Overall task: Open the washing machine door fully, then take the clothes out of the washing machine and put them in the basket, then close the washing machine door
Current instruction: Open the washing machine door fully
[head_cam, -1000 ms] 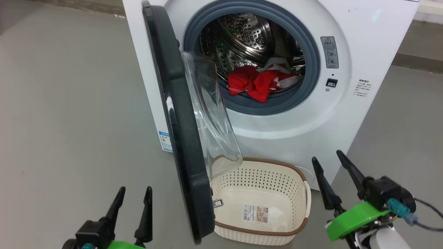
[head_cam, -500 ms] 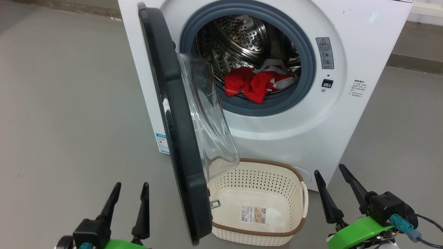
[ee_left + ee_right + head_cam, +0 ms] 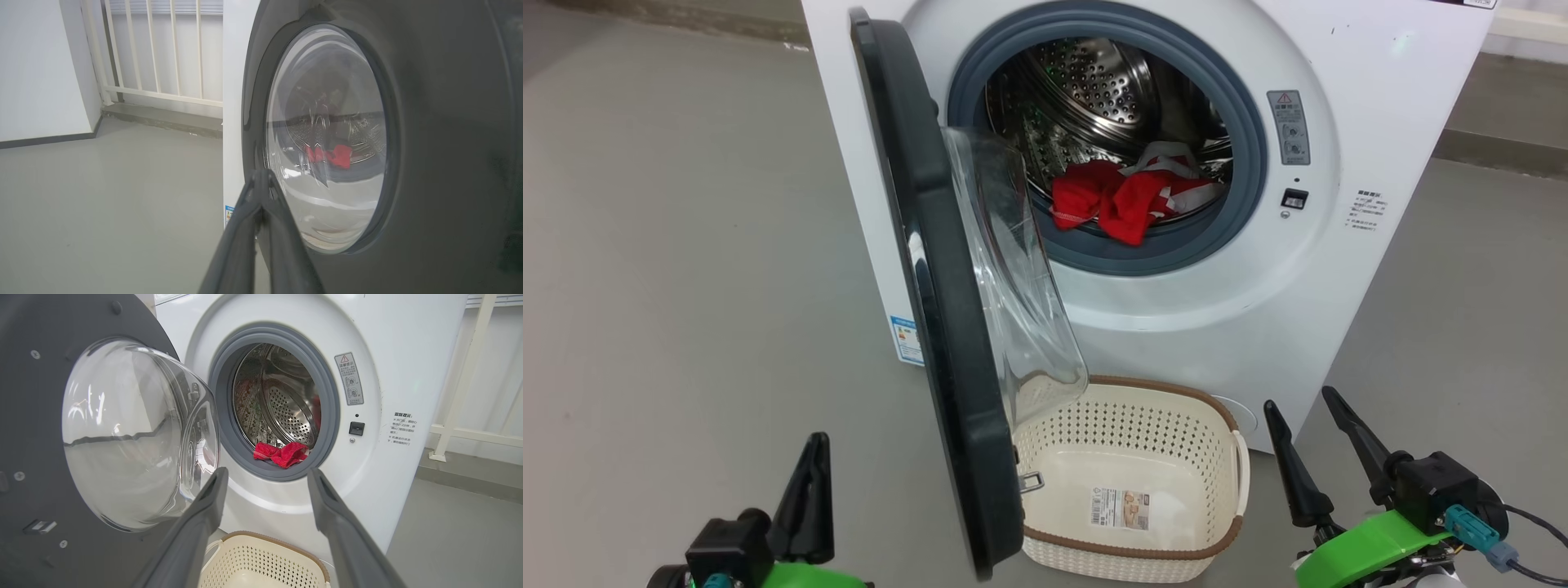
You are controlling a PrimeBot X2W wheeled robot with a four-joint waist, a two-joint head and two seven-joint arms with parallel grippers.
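First step not yet finished: see the door [image 3: 947, 327] swung out only about square to the front of the washing machine [image 3: 1217, 310], hiding the left end of the basket [image 3: 1176, 388] from the head view. Note the left pincer [image 3: 815, 457] pressed together on nothing, low at the near left, just off the door's outer face. Note the right pincer [image 3: 1298, 400] spread apart and empty at the near right, on the inner, glass-bowl side.

Judge a push from the left as likely to swing the door shut, so hold that arm out of the swing path. Better to press on the inner rim near the free edge, off the bulging glass, and carry it leftward in a slow arc until stopped. Mind the basket below while sweeping. Leave the clothes [image 3: 1123, 200] alone for now, heaped red at the near lip of the drum [image 3: 1094, 82]. Reach in only once the opening is fully clear.
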